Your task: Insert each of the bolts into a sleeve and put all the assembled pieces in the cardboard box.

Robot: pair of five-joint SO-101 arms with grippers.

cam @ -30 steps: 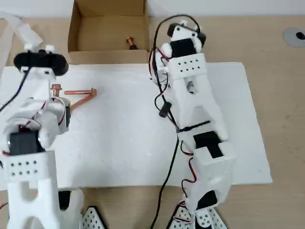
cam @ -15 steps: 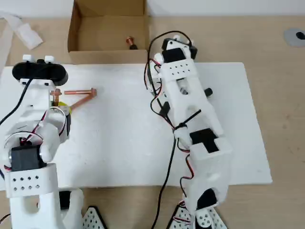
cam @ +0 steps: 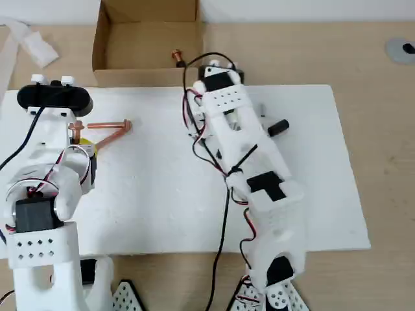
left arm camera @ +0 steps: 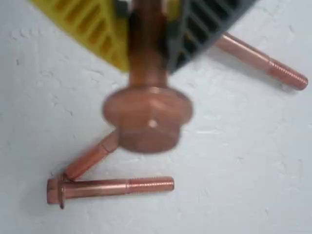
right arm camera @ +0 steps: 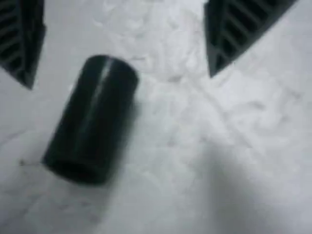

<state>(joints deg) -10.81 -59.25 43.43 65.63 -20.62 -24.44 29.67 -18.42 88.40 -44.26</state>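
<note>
The sleeve (right arm camera: 92, 122) lies flat beneath the wide-open right pincer (right arm camera: 119, 70), nearer one finger, its long axis nearly crosswise to the closing line.

Robotics lab bench, white foam mat (cam: 162, 194), wooden tabletop (cam: 382, 162), loose black cable (cam: 224, 227)

Each bolt (left arm camera: 146, 117) is coloured copper, the mat (cam: 162, 194) white, the sleeve (right arm camera: 90, 119) black, the box (cam: 100, 45) brown, the table (cam: 376, 65) tan; one ribbed finger (left arm camera: 92, 24) is coloured yellow.
</note>
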